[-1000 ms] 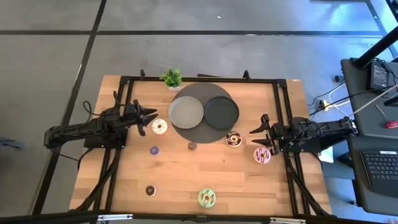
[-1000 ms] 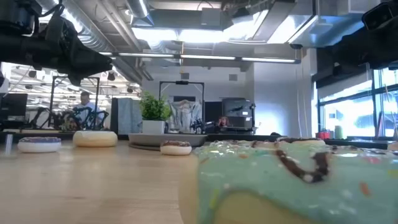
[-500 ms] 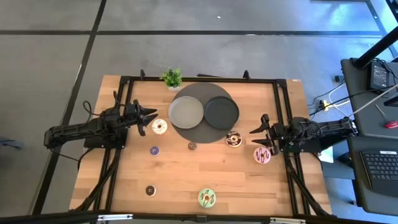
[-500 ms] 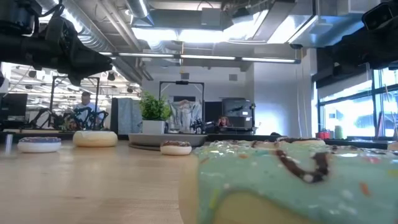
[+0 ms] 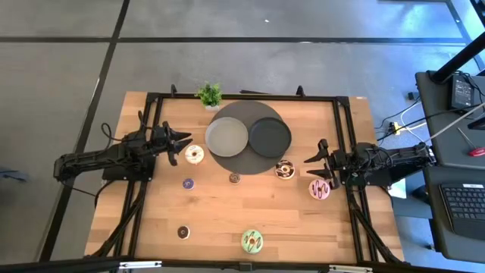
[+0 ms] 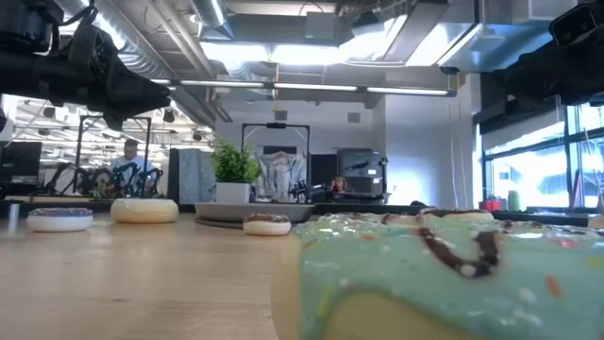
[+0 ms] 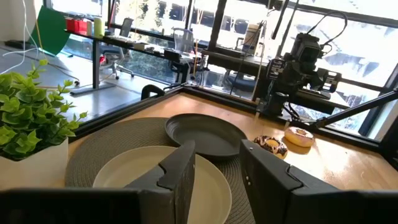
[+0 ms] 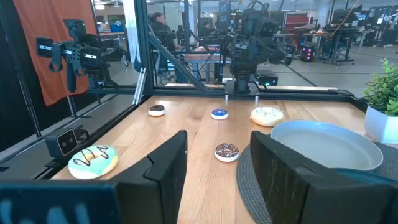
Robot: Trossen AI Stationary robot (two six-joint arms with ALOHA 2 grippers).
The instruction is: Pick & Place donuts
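Note:
Both grippers hover open above the table and touch nothing. My left gripper (image 5: pixel 182 144) (image 7: pixel 217 177) is by the left edge, just left of the white donut (image 5: pixel 195 155) (image 8: pixel 267 115). My right gripper (image 5: pixel 314 161) (image 8: pixel 217 168) is by the right edge, above the pink donut (image 5: pixel 320 189) (image 7: pixel 300 135) and right of the chocolate-sprinkled donut (image 5: pixel 285 169) (image 7: pixel 270 144). The green donut (image 5: pixel 252 241) (image 6: pixel 444 274) lies near the near edge. The tiny purple donut (image 5: pixel 188 183), tiny brown donut (image 5: pixel 235 178) and tiny dark donut (image 5: pixel 183 232) lie flat on the wood.
A round dark mat (image 5: pixel 244 155) at the table's far middle carries a light grey plate (image 5: pixel 227 136) and a dark plate (image 5: pixel 270 136). A small potted plant (image 5: pixel 210 95) stands at the far edge. Black frame rails (image 5: pixel 348 144) run along both sides.

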